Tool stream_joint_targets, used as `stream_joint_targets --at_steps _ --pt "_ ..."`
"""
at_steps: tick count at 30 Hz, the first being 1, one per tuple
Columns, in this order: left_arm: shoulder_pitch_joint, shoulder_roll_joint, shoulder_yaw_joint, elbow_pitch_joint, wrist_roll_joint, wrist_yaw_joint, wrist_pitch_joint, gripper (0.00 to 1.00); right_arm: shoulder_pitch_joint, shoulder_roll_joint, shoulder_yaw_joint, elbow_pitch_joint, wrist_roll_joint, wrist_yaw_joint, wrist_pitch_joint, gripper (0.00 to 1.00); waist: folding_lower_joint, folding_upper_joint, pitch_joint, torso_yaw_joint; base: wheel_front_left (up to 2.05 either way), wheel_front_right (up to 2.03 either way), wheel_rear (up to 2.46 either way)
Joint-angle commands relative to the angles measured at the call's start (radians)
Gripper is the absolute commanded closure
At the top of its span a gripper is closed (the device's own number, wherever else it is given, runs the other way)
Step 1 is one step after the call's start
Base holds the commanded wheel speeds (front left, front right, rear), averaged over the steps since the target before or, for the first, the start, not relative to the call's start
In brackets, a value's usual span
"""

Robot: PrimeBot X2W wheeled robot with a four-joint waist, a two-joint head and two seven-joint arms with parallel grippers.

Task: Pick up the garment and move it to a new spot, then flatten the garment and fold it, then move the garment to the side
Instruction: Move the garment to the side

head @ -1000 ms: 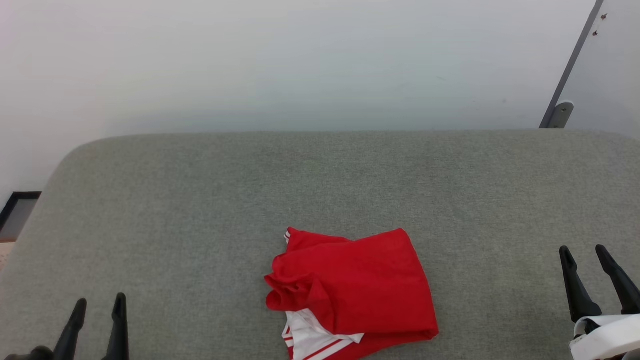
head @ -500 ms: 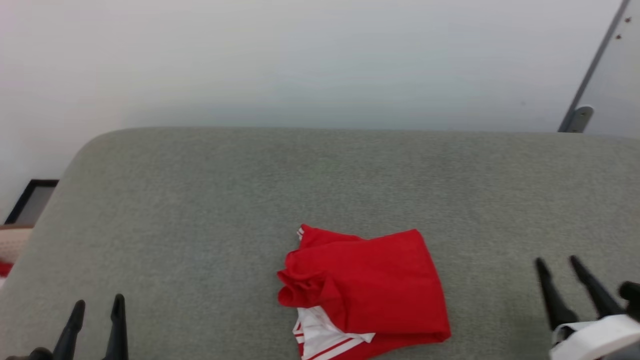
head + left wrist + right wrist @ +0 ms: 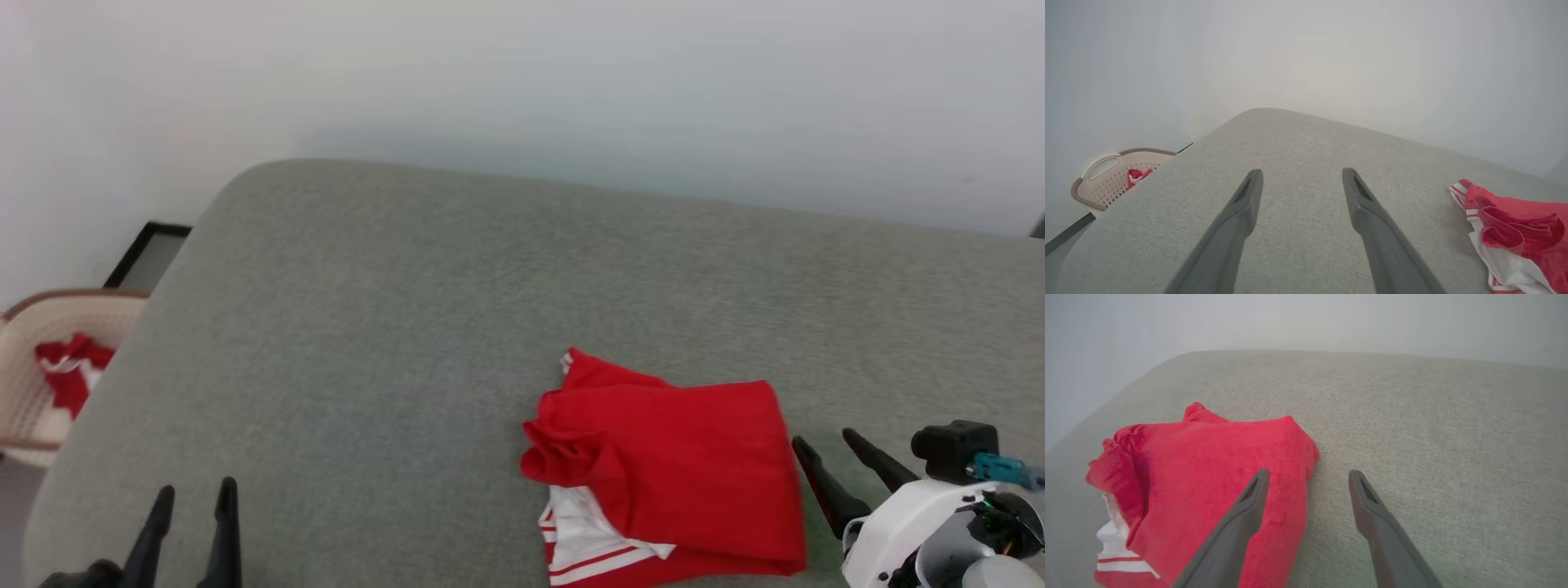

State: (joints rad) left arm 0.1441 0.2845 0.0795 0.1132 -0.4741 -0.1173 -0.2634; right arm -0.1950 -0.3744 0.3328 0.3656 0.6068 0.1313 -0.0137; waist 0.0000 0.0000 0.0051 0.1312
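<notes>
The left end effector (image 3: 197,487) and right end effector (image 3: 823,438) stand wide; pinching only the garment's (image 3: 678,465) top layer could undo its fold.

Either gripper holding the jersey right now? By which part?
Nothing is held. The left gripper is open over the grey table top; the right gripper is open at the garment's right edge, not closed on it.
</notes>
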Motion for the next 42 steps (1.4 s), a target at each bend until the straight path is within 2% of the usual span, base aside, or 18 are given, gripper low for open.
stream_joint_targets --at_steps 1,9,16,17,18,29,36,42 --pt "-0.016 -0.008 -0.007 0.006 0.005 0.0 0.001 0.0 -0.019 -0.007 0.008 0.023 0.017 -0.001 0.039 0.0 0.0 0.0 0.042 0.06 0.0 0.0 0.0" --pt "-0.052 -0.024 -0.032 0.025 0.001 -0.006 0.0 0.0 -0.062 -0.024 0.04 0.081 0.047 -0.001 0.231 0.0 0.0 0.0 0.084 0.112 0.0 0.0 0.0" --pt "-0.08 -0.034 -0.045 0.04 0.006 -0.01 0.0 0.0 -0.087 0.01 0.031 0.18 0.026 -0.002 0.438 0.0 0.0 0.0 0.105 0.133 0.0 0.0 0.0" --pt "-0.083 -0.035 -0.046 0.041 0.005 -0.011 0.0 0.0 -0.091 0.015 0.027 0.191 0.023 -0.002 0.464 0.52 0.0 0.0 0.107 0.135 0.0 0.0 0.0" --pt "-0.085 -0.036 -0.047 0.044 0.004 -0.011 0.0 0.0 -0.099 0.02 0.031 0.19 0.016 -0.002 0.484 1.0 0.0 0.0 0.109 0.136 0.0 0.0 0.0" --pt "-0.106 -0.04 -0.053 0.051 0.008 -0.012 0.0 0.0 -0.17 0.002 0.007 0.096 -0.006 -0.002 0.588 1.0 0.0 0.0 0.123 0.121 0.0 0.0 0.0" --pt "-0.123 -0.033 -0.064 0.038 0.016 -0.013 0.0 0.0 -0.202 -0.071 -0.033 -0.005 -0.024 -0.002 0.636 1.0 0.0 0.0 0.133 0.073 0.0 0.0 0.0" --pt "-0.155 -0.014 -0.099 0.024 0.017 -0.013 0.0 0.0 -0.218 -0.144 -0.073 -0.065 -0.035 -0.002 0.665 1.0 0.0 0.0 0.151 0.007 0.0 0.0 0.0"
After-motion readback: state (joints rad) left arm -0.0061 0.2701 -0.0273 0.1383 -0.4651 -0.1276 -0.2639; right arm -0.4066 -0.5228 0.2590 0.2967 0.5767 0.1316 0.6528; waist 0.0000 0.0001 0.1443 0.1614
